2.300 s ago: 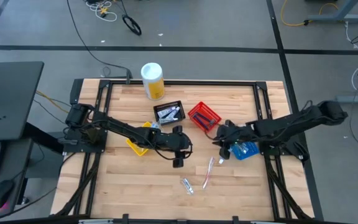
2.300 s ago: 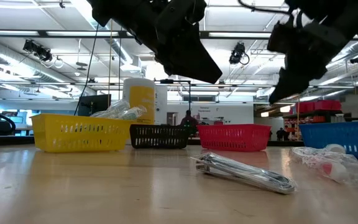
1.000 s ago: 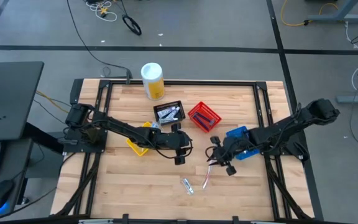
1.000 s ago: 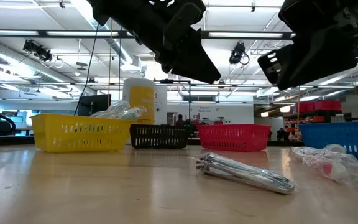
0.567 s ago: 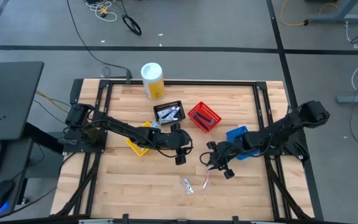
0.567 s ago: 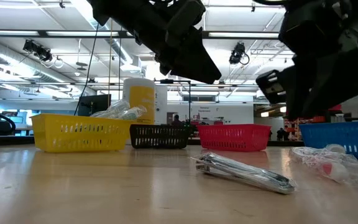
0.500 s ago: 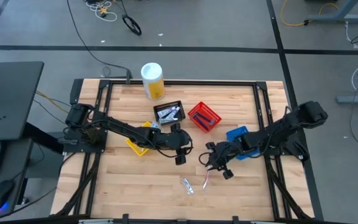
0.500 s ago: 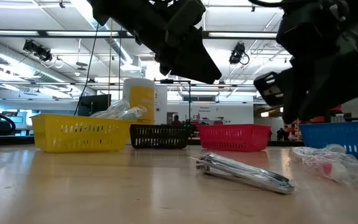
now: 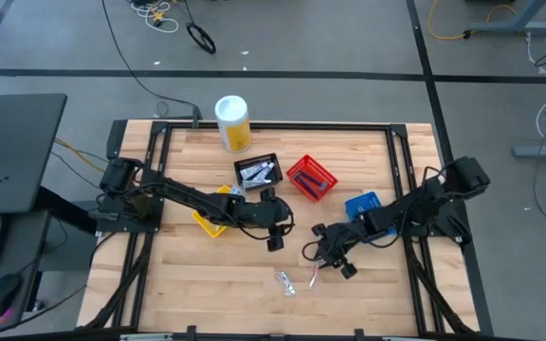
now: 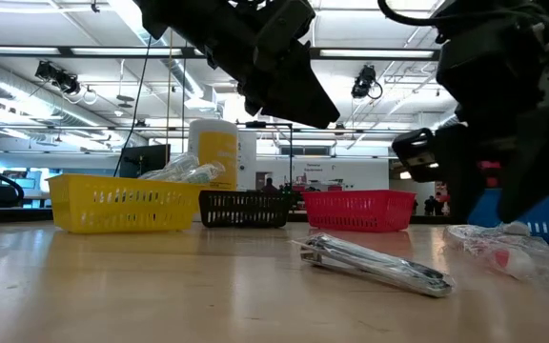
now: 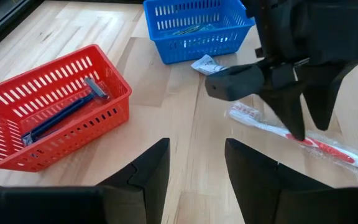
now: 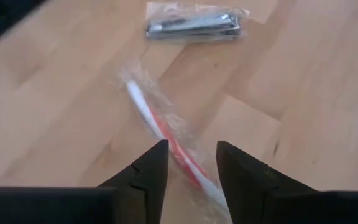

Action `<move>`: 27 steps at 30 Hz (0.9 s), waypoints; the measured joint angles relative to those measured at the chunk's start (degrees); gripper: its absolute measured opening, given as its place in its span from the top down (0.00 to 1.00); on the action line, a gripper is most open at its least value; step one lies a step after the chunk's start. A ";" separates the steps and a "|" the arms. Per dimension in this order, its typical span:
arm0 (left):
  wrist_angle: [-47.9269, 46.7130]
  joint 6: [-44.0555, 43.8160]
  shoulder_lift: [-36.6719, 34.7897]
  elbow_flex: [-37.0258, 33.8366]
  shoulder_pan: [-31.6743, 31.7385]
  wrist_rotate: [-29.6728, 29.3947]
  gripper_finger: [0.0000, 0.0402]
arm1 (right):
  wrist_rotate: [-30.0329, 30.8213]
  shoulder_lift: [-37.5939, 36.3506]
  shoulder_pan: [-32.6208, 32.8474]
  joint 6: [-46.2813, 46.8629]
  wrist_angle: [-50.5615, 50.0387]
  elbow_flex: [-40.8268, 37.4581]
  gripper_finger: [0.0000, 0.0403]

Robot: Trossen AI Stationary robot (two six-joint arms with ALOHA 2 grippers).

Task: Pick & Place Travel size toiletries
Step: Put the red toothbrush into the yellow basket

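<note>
A white-and-red toothbrush (image 12: 164, 133) in a clear wrapper lies flat on the wood, near the table's middle (image 9: 313, 274). My right gripper (image 12: 188, 167) hangs low over it and is open, with one finger on each side of the handle. A silver item in a clear packet (image 12: 194, 26) lies just beyond it (image 10: 375, 263). My left gripper (image 11: 197, 167) is open and hovers above the table (image 9: 273, 241), left of the right gripper, holding nothing. Blue razors (image 11: 64, 115) lie in the red basket. My right gripper comes at the toothbrush from above, pointing down, with its fingers across the handle. One fingertip (image 11: 295, 132) reaches the wrapper near the red part of the handle (image 11: 316, 143). I cannot tell whether it touches. The toothbrush lies flat on the table.
Four mesh baskets stand behind the work spot: yellow (image 9: 210, 224), black (image 9: 257, 170), red (image 9: 311, 178) and blue (image 9: 362, 204). A white-and-yellow canister (image 9: 232, 123) stands near the far edge. Bare wood stretches toward the near edge (image 9: 216, 284).
My right gripper has moved from beside the blue basket toward the table's left and near edge. It has come down until its open fingers stand over the toothbrush. The toothbrush and the silver packet have stayed where they were.
</note>
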 joint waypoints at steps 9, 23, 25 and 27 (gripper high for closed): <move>-0.03 0.00 0.00 0.00 0.00 0.01 0.59 | 4.12 5.43 0.02 -5.92 0.48 0.25 0.62; -0.12 -15.96 0.00 0.00 -0.21 7.84 0.59 | 14.61 6.60 -0.25 -4.44 8.08 -0.12 0.88; -0.65 -16.30 0.00 -0.01 -0.59 8.01 0.59 | 17.80 6.56 -0.29 -4.41 11.33 -0.15 0.90; -1.26 -16.31 0.00 -0.01 -0.88 8.07 0.59 | 20.50 6.38 -0.46 -4.42 13.60 -0.09 0.91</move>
